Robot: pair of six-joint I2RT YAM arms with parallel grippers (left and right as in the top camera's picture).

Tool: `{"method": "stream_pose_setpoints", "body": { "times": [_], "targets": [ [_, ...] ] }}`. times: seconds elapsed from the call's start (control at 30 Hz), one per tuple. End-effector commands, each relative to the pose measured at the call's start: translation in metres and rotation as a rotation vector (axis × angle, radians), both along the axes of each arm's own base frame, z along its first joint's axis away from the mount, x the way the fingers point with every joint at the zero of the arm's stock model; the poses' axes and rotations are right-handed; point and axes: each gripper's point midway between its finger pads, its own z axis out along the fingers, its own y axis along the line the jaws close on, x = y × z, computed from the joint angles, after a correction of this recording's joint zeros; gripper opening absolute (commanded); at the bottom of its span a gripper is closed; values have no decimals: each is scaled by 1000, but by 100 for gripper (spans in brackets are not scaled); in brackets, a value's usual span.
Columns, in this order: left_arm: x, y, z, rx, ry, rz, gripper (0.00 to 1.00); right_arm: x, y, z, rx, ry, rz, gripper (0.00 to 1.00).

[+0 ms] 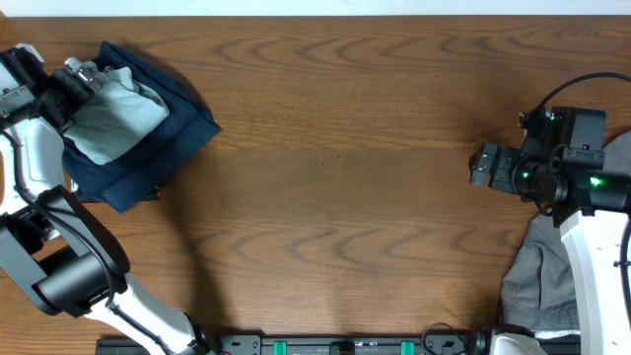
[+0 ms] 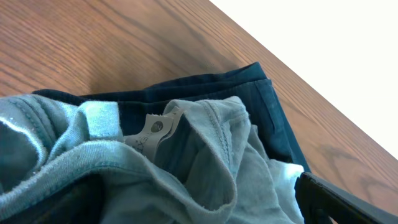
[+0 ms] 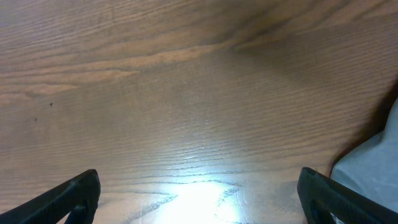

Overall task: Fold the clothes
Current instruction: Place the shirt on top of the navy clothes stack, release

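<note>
A crumpled light grey-blue shirt (image 1: 116, 120) lies on top of a folded navy garment (image 1: 158, 148) at the table's far left. My left gripper (image 1: 71, 73) is open and raised at the shirt's left edge. In the left wrist view the shirt (image 2: 205, 149) fills the space between the jaws (image 2: 199, 214). Only the right finger shows, set wide, and the left finger is hidden by cloth. The navy garment (image 2: 205, 87) shows behind. My right gripper (image 1: 478, 165) is open and empty over bare wood (image 3: 199, 193).
A grey garment (image 1: 540, 286) lies in a heap at the front right under the right arm; its edge shows in the right wrist view (image 3: 373, 168). The wooden table (image 1: 345, 177) spans the middle. A black rail runs along the front edge.
</note>
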Motion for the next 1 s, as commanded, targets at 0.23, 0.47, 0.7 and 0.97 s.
{"method": "stream_pose_setpoints", "body": {
  "times": [0.23,0.47,0.7,0.97],
  "targets": [
    [-16,5,-15,-10,62,55,98,0,1,2,15,4,4,99],
    [-11,0,80,91,-110,43,98,1,8,3,51,-1,24,99],
    [-14,-60,147,162,-203,-73,98,21,5,15,37,-98,26,99],
    [-34,-178,91,147,86,-359,98,51,2,40,6,-259,43,99]
  ]
}}
